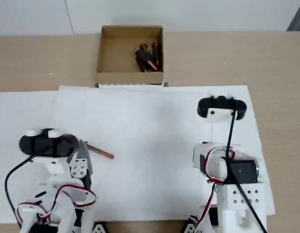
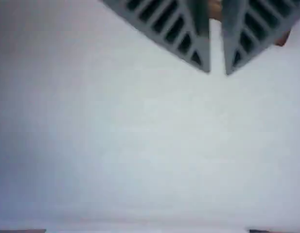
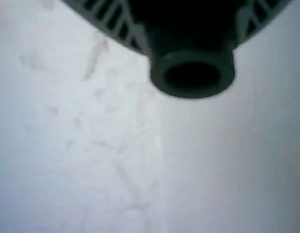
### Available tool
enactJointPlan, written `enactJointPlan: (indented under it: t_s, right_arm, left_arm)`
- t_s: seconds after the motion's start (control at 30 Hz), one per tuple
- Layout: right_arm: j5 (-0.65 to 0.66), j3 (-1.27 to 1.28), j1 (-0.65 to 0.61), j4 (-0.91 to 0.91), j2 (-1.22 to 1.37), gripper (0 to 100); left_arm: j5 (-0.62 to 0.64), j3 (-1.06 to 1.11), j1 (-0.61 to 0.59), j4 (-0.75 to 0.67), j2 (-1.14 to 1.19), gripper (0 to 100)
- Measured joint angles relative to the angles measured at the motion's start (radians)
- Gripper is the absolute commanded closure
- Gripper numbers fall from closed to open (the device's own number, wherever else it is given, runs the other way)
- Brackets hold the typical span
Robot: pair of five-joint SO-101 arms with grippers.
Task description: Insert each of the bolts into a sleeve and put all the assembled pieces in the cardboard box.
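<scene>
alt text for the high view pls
Seen from above, the left gripper is beside a copper bolt on a white sheet on a wooden table. Beyond the sheet, an open cardboard box holds a few assembled pieces; the right arm stands at the sheet's other side.

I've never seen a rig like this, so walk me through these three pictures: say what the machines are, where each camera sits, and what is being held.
These are two small robot arms side by side at a table, each ending in a two-fingered gripper. One picture looks down from above; the other two come from cameras on the arms' wrists. A white sheet covers much of the table. Beyond it, a cardboard box holds dark assembled pieces. The left gripper is empty, beside a coppery bolt. The right gripper is shut on a black sleeve, seen end-on so its hole shows.
</scene>
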Motion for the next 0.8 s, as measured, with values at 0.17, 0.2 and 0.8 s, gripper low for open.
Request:
enactJointPlan:
  t_s: [0.17, 0.2, 0.8]
  right_arm:
    - [0.000, 0.015, 0.032, 0.000, -0.075, 99.5]
    - [0.000, 0.015, 0.032, 0.000, -0.086, 99.5]
    - [0.000, 0.015, 0.029, 0.000, -0.118, 99.5]
  left_arm:
    - [0.015, -0.121, 0.000, 0.000, 0.170, 99]
    - [0.032, -0.153, 0.000, 0.000, 0.221, 99]
    - [0.474, -0.473, -0.084, 0.158, 1.108, 99]
